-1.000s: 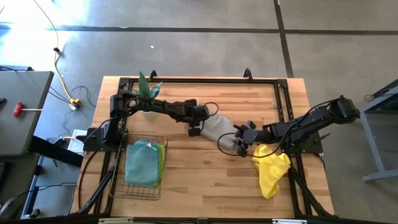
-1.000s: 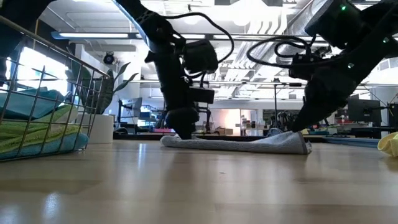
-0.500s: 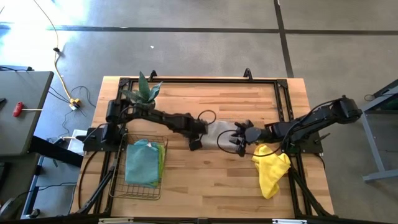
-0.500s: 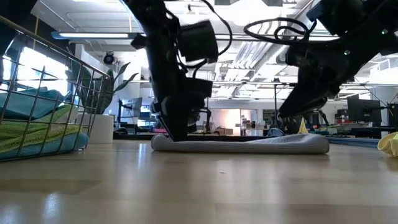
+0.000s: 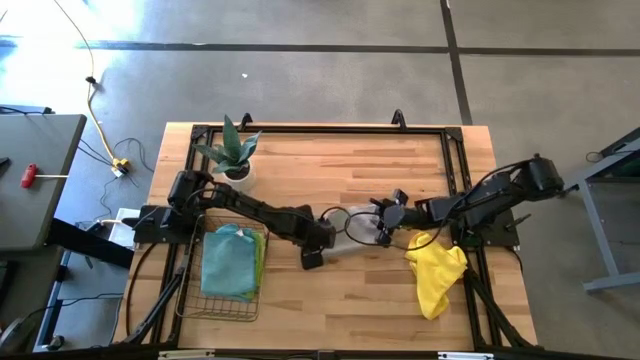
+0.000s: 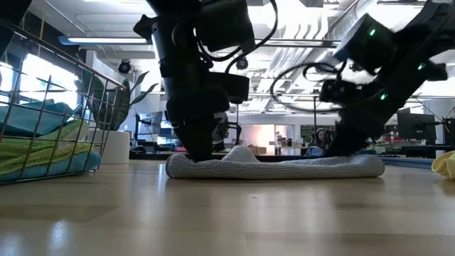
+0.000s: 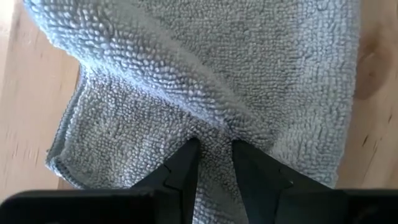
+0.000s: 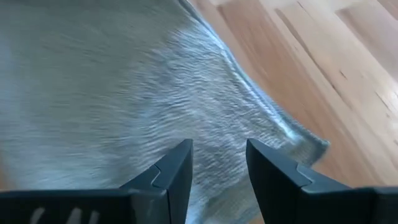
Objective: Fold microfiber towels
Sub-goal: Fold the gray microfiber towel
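With teal and green towels (image 5: 234, 262) already stacked in the wire basket (image 5: 190, 300), the grey towel (image 6: 274, 166) lies under the left gripper (image 7: 214, 163) and right gripper (image 8: 217, 165), half folded, while a crumpled yellow towel (image 5: 436, 277) beside the right arm remains unfolded.

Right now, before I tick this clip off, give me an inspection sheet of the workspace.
Surface: wooden table, bare at the front.
Job's things: grey towel flat mid-table; yellow towel crumpled at the right edge; teal towel stacked over green in the basket.
Clutter: potted plant at the back left.
Grippers: left gripper part open at a ridge of the grey towel; right gripper down on it, grip unclear.
Cables: yellow cord on the floor.
Surroundings: side table with a red-handled tool.
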Available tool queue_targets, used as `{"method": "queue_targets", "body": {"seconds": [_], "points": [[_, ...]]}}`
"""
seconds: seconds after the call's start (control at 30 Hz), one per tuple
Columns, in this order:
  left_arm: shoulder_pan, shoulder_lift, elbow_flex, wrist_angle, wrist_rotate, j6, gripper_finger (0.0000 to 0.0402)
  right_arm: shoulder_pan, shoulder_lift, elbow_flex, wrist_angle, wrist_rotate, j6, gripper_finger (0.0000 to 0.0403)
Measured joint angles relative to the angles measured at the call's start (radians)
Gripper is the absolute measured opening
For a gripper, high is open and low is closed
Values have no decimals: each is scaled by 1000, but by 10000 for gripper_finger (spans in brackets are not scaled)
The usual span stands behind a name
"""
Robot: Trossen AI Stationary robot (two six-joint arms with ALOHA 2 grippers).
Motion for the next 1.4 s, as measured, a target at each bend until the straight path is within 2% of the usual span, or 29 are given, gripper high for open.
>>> {"method": "queue_targets", "body": {"seconds": [0.2, 0.37, 0.5, 0.63, 0.73, 0.87, 0.97, 1.07, 1.27, 1.4], "points": [[0, 0, 2, -25, -23, -51, 94, -71, 45, 2, 3, 29, -63, 144], [0, 0, 2, -28, -30, -67, 94, -87, -15, 0, -8, 30, -129, 144], [0, 0, 2, -28, -50, -69, 94, -86, -80, -1, -30, 2, -116, 144], [0, 5, 10, -37, -186, -65, 94, -83, -160, -1, -67, -108, -15, 144], [3, 5, 34, -36, -270, -19, 92, -70, -197, -1, -94, -229, 88, 148], [1, 4, 77, -55, -288, 50, 90, 1, -216, -1, -106, -354, 179, 166], [0, 1, 91, -51, -284, 98, 89, 84, -219, -1, -109, -379, 128, 178], [2, 1, 91, -74, -260, 138, 89, 175, -219, -1, -162, -288, -19, 180], [7, 1, 80, -92, -204, 155, 89, 294, -218, -1, -289, 40, -263, 180], [9, 1, 81, -92, -171, 153, 89, 317, -218, -1, -268, 60, -313, 180]]}}
